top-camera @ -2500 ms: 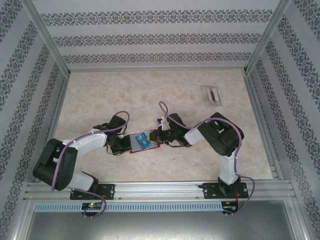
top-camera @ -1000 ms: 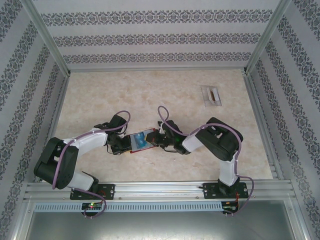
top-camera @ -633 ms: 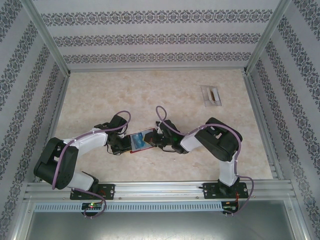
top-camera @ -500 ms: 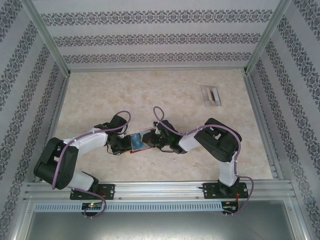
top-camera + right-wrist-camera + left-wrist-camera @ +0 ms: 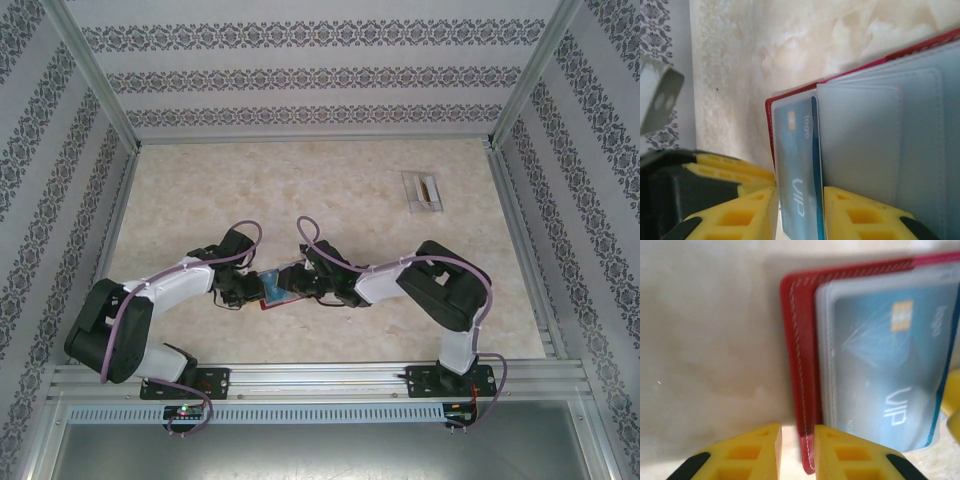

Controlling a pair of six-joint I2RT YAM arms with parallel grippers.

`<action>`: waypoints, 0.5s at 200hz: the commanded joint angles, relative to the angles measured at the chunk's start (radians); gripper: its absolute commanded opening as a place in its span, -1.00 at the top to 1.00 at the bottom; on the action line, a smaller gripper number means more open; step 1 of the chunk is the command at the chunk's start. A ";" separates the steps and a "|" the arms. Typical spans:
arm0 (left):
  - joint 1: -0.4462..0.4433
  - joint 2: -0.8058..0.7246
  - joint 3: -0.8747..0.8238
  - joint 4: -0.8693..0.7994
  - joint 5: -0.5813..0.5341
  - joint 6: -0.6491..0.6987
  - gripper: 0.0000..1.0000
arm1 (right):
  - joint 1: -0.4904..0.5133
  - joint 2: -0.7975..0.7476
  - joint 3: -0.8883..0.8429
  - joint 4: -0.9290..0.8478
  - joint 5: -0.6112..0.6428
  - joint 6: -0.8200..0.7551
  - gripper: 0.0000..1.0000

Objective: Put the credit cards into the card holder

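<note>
Top: left gripper and right gripper face each other, red wallet between their tips; grey tray well apart.

Left wrist: left gripper fingers open a crack. The wallet's red edge sits in the gap against one finger, bare table by the other, so no grip. Blue card in clear pocket just beyond.

Right wrist: right gripper fingers part open, blue card filling the gap. Can't tell if pinched. Card lies in the open wallet.

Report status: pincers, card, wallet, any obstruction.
Left pincer slightly open at wallet edge. Right pincer open, straddling blue card in the wallet. Tray far back, not in the way.
</note>
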 commanded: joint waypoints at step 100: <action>-0.012 -0.053 0.001 -0.043 -0.053 0.020 0.22 | -0.027 -0.175 0.116 -0.575 0.149 -0.391 0.09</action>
